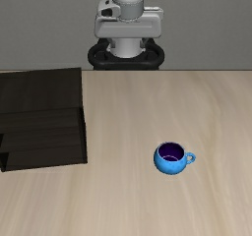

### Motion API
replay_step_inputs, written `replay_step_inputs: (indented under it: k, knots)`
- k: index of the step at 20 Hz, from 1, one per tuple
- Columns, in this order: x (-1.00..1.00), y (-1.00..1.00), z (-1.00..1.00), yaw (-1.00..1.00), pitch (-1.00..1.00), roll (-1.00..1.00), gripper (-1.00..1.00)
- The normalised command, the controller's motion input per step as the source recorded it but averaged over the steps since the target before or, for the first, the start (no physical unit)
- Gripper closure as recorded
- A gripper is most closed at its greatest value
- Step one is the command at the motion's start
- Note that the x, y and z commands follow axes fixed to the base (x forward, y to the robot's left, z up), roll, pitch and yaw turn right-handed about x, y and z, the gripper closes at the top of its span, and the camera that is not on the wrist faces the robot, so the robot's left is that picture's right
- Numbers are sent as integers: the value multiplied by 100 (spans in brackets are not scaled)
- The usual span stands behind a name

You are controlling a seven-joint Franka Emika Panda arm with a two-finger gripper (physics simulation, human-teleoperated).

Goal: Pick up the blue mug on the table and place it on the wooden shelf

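Observation:
A blue mug [171, 159] stands upright on the light wooden table [148, 102], right of centre, with its handle pointing to the exterior view's right. A dark wooden shelf [39, 117] with stepped levels lies at the exterior view's left. The robot's white arm rises from its black base [126, 55] at the far edge of the table. The gripper [128, 24] hangs high above that base, far from the mug and with nothing seen in it.
Bare tabletop lies between the mug and the shelf, and between the mug and the robot's base. A grey floor runs behind the table's far edge.

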Motion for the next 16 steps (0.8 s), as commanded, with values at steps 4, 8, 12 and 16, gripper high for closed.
replay_step_inputs:
  k: [4,8,12,16]
  knots:
    - [0,100,0,0,0,0,-100]
    - [25,75,0,0,0,0,-100]
    - [100,0,0,0,0,0,-100]
    - [100,0,0,0,0,0,-100]
